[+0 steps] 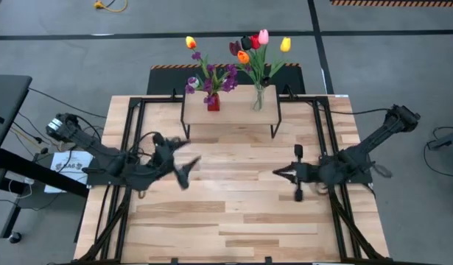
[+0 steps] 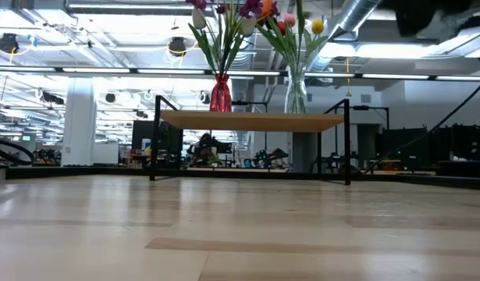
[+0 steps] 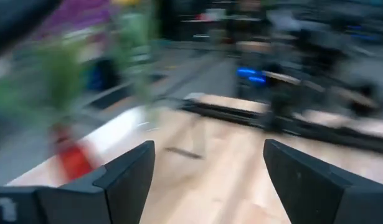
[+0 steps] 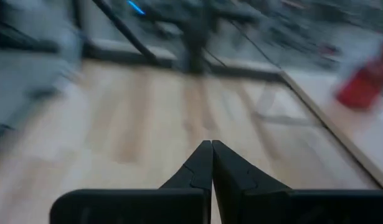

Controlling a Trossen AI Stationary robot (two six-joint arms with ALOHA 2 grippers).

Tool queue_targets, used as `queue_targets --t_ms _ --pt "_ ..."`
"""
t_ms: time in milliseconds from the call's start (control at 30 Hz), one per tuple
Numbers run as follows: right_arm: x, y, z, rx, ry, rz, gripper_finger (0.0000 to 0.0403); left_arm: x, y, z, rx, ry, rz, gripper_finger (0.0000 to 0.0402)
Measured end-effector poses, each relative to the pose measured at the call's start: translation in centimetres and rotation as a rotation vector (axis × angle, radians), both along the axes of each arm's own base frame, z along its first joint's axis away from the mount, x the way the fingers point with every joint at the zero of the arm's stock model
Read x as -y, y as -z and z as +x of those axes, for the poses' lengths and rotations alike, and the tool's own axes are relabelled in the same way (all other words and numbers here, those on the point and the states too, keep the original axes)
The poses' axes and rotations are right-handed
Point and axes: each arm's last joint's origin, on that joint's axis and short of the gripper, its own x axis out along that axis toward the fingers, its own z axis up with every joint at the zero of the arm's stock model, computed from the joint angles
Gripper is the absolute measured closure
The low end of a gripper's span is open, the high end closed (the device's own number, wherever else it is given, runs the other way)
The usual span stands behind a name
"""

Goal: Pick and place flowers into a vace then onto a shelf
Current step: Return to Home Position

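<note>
The shelf (image 1: pixel 230 110) stands at the table's far side, a light plank on thin black legs (image 2: pixel 347 140). Two vases stand on it. A red vase (image 1: pixel 213 102) (image 2: pixel 220 94) holds purple sprigs and a yellow tulip (image 1: pixel 190 43). A clear glass vase (image 1: pixel 258 99) (image 2: pixel 296 94) holds red, pink, orange, yellow and dark tulips (image 1: pixel 253 43). My left gripper (image 1: pixel 188 171) (image 3: pixel 207 168) hovers open over the table's left middle, near side of the shelf. My right gripper (image 1: pixel 278 173) (image 4: pixel 211 155) is shut over the right middle. Neither touches anything.
The wood-plank tabletop (image 1: pixel 233 213) stretches between and in front of both grippers. Black frame rails (image 1: pixel 123 147) run along the table's left and right sides. A paper sheet (image 1: pixel 68 162) lies off the left edge. The room beyond shows in the low view.
</note>
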Motion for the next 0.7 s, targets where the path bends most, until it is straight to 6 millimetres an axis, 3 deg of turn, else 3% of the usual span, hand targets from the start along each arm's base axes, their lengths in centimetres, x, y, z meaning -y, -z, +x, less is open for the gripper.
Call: queue_targets --t_ms 167,300,467,700 --pt "1.1 -3.2 -2.4 0.161 -0.246 0.180 0.0403 0.4 -2.1 0.9 0.055 0.480 0.145 0.0110" --pt "2.4 -3.9 -4.2 0.177 -0.316 0.175 0.0403 -1.5 -1.8 2.2 0.057 0.792 0.192 0.0110" --pt "3.8 -3.8 -5.5 0.165 -0.278 0.169 0.0403 -4.6 2.9 2.3 0.083 0.740 0.111 0.0110" --pt "4.8 -4.8 -5.3 0.267 -0.213 0.126 0.0403 -6.3 9.1 -4.0 0.420 0.706 0.124 0.0110"
